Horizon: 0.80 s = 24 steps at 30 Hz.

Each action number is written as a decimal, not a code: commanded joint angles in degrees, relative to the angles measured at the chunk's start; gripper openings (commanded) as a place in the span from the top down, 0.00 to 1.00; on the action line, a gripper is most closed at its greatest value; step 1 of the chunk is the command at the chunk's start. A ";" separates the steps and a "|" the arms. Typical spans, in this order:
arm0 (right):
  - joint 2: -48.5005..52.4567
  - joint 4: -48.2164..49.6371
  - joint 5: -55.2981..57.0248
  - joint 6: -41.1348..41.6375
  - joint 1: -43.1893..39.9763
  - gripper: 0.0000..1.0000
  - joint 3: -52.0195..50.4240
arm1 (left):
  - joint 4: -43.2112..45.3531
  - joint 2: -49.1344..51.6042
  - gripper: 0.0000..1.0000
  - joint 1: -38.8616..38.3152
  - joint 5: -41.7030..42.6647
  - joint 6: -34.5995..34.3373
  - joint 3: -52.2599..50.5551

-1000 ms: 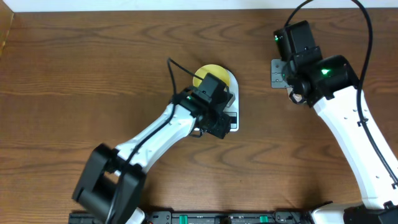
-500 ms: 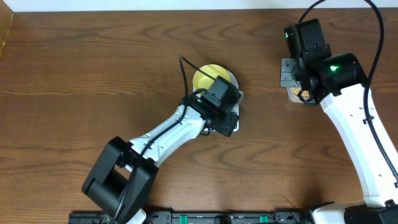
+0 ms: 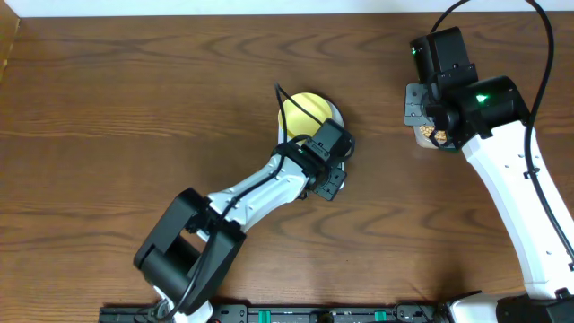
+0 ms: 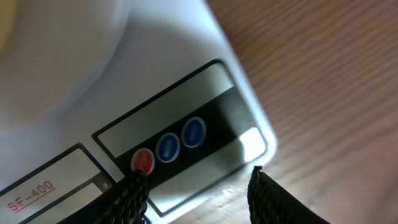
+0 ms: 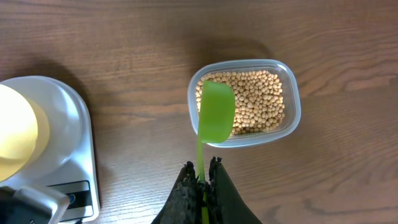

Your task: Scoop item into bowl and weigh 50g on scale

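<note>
While beans [image 5: 261, 102] sit in clear tub [image 5: 296, 109], green scoop [image 5: 216, 112] above, bowl [image 5: 15, 134] on scale [image 5: 65, 130]

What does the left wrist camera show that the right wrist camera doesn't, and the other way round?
Left wrist only: the scale front panel up close, with a red button, two blue buttons and the SF-400 label, plus the left gripper, open, one side by the red button.
Right wrist only: the beans in the clear tub, the green scoop held by the right gripper, and the yellow bowl on the scale.
Both: the white scale and the wooden table.
</note>
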 commanded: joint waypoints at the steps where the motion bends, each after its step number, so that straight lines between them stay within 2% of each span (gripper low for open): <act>1: -0.35 0.00 0.63 0.81 -0.79 0.99 0.94 | 0.37 1.01 0.46 0.09 -2.67 0.92 0.26; 24: -0.35 0.20 -0.17 0.81 -0.79 0.99 0.94 | 1.57 1.20 0.46 0.07 -1.07 0.46 0.26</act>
